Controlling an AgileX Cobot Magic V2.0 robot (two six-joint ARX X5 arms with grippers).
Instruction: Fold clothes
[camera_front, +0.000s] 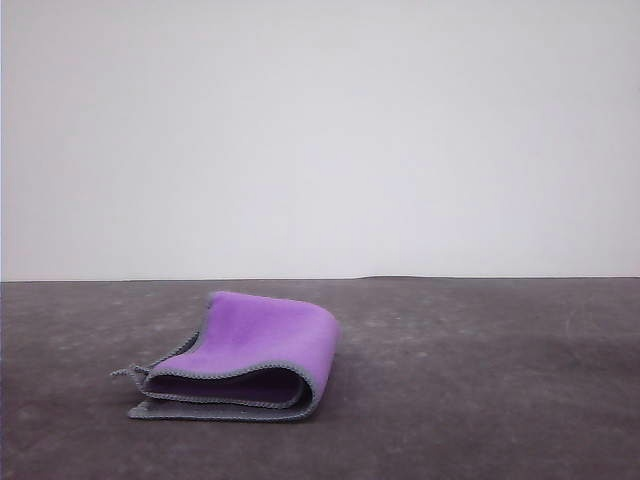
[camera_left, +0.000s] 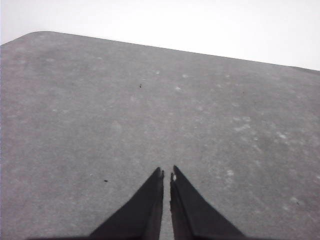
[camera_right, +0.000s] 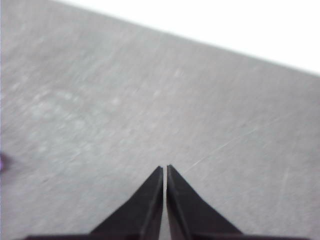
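Grey table (camera_front: 480, 380) running under blank white wall. Cloth (camera_front: 245, 355) lying left of centre, near edge, folded over, purple face showing out, likely fold done. Left gripper (camera_left: 167, 173) and right gripper (camera_right: 165, 168) hovering over bare table, fingers together, holding nothing.

The left tool (camera_left: 166, 172) has two matte black fingers, broad at the base and tapering to sharp points; a small pale speck marks the inner tip of one. The right tool (camera_right: 165, 169) has the same plain black wedge-shaped fingers, unmarked.
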